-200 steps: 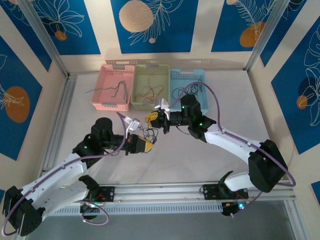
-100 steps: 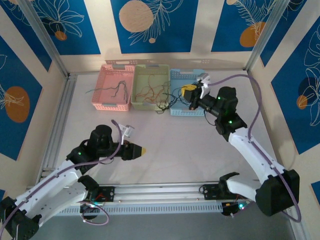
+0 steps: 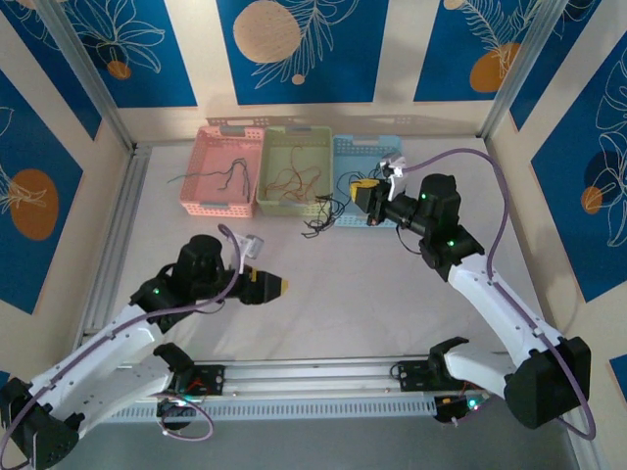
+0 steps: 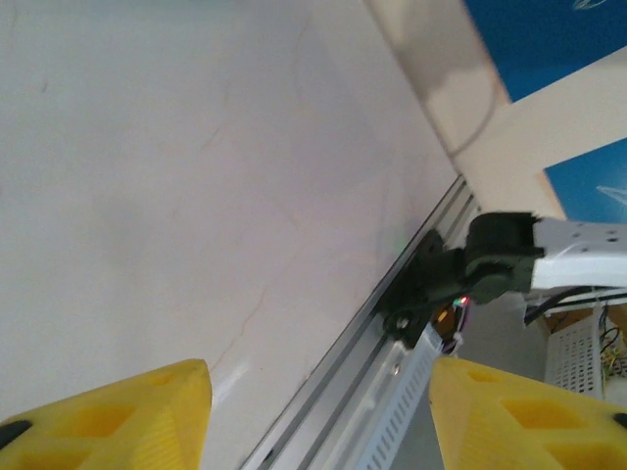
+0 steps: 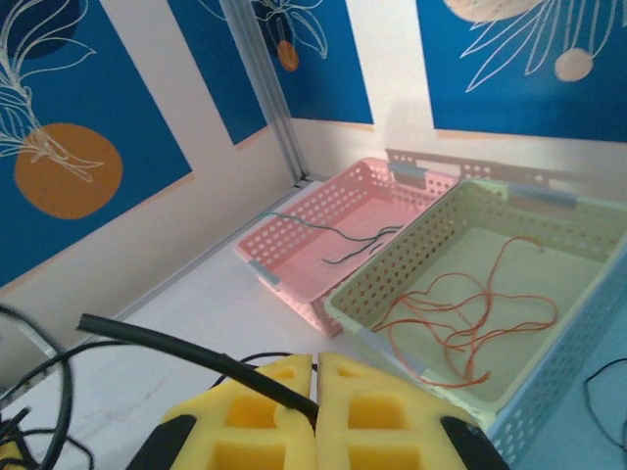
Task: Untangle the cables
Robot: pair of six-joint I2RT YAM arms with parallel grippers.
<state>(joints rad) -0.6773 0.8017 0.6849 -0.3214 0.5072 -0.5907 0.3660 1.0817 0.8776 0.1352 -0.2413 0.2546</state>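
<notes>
My right gripper (image 3: 360,186) hovers at the front left corner of the blue basket (image 3: 364,143), shut on a black cable (image 5: 176,345) pinched between its yellow fingers (image 5: 265,411). A small tangle of dark cables (image 3: 321,217) trails from it down onto the table in front of the baskets. Orange-red cables (image 5: 470,313) lie in the green basket (image 3: 292,138) and dark ones (image 5: 348,245) in the pink basket (image 3: 223,208). My left gripper (image 3: 278,287) is well above the bare table, open, with nothing between its fingers (image 4: 118,416).
The three baskets stand side by side along the back of the table. An aluminium rail (image 4: 392,372) and the right arm's base (image 4: 490,264) run along the near edge. Frame posts stand at the back corners (image 3: 88,78).
My left gripper opened, let go of the cables and drew back to the left. My right gripper carried the black cable from mid-table up to the blue basket.
</notes>
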